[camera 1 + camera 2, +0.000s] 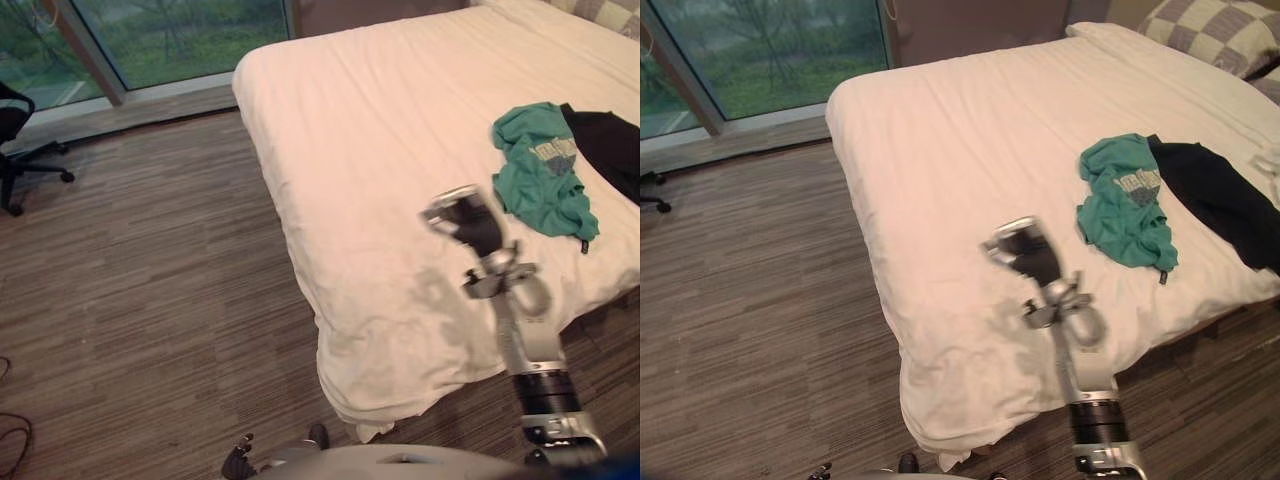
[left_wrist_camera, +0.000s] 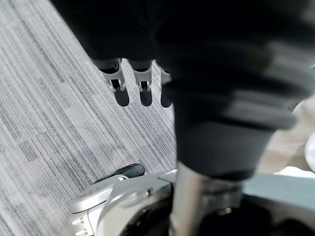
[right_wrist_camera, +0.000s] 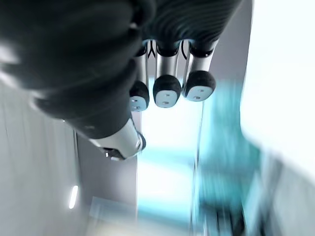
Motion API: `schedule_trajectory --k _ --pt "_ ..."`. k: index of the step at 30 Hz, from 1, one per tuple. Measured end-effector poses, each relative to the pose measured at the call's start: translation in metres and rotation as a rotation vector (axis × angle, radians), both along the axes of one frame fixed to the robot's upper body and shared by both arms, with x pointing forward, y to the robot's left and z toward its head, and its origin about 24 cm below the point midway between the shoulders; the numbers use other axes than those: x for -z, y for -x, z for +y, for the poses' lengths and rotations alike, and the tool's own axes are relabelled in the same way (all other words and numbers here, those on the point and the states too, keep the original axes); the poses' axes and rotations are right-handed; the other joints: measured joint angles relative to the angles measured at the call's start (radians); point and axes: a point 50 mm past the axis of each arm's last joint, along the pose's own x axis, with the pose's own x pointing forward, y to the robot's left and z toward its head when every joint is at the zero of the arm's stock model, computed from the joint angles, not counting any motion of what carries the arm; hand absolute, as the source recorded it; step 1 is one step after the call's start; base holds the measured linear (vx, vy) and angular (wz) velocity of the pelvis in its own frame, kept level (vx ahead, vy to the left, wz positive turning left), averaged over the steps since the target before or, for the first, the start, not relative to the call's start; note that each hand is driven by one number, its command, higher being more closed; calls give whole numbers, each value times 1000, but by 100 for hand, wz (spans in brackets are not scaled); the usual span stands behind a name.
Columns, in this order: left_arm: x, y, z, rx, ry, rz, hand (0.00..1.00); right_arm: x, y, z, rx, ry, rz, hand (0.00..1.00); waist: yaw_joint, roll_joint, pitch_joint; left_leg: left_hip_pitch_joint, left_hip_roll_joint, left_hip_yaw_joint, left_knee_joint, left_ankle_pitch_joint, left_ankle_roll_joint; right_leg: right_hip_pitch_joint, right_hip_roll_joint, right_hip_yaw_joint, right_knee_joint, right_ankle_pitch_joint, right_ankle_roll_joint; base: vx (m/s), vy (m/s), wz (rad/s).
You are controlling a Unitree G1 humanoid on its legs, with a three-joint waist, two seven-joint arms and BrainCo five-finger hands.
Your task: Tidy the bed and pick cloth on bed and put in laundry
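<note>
Right hand [image 1: 472,224], fingers closed and empty, moves fast over the white-sheeted bed [image 1: 380,120], near the crumpled teal cotton T-shirt [image 1: 540,172] lying beside a black garment [image 1: 612,150]. This looks like the reach step. Next it needs to extend farther, open and close on the fabric. Left hand [image 2: 144,86] hangs relaxed above the striped floor [image 1: 140,260].

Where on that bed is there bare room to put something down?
The wide stretch of bed from its left edge to the green shirt is bare, as is the near corner below the right robot hand. It is crowded on the pillow side, where the shirt lies against a black garment.
</note>
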Motion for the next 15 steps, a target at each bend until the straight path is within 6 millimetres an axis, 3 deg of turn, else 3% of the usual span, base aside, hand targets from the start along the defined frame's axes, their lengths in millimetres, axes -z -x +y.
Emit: schedule_trajectory --k 3,5,6,7,8,12,15 --pt "-2 -4 3 5 -5 -22 0 4 -3 66 -230 85 86 100 45 -14 13 -27 -5 -31 -1 5 5 -12 -5 -36 4 -9 3 -123 -12 31" --pt "-3 -11 7 13 -14 -39 0 3 -5 81 -259 119 104 100 55 -17 26 -62 -7 -48 -1 12 6 -40 -11 -44 11 -16 -2 -148 -5 33" --pt "-5 -23 8 21 -15 -75 0 1 -8 97 -267 148 124 100 71 -29 52 -97 -5 -68 -4 24 -1 -74 -10 -63 26 -19 -4 -174 -4 46" --pt "-7 -31 9 23 -15 -105 0 -2 -13 103 -257 156 134 100 76 -20 89 -125 -3 -80 -5 31 3 -99 -9 -75 36 -21 -8 -187 -8 45" --pt "-9 -39 11 17 -11 -136 0 -6 -19 110 -239 158 146 100 89 -29 115 -153 2 -86 -4 46 3 -132 -8 -85 47 -22 -11 -190 2 35" --pt "-21 -71 8 39 10 -279 0 -5 -44 109 -97 168 210 100 126 -10 253 -283 9 -109 0 108 -4 -255 -5 -110 79 7 -27 -116 23 22" --pt "-25 -80 6 48 16 -328 0 -2 -55 97 -7 153 250 100 125 -5 308 -323 9 -108 0 126 5 -302 -9 -112 93 16 -29 -8 15 1"
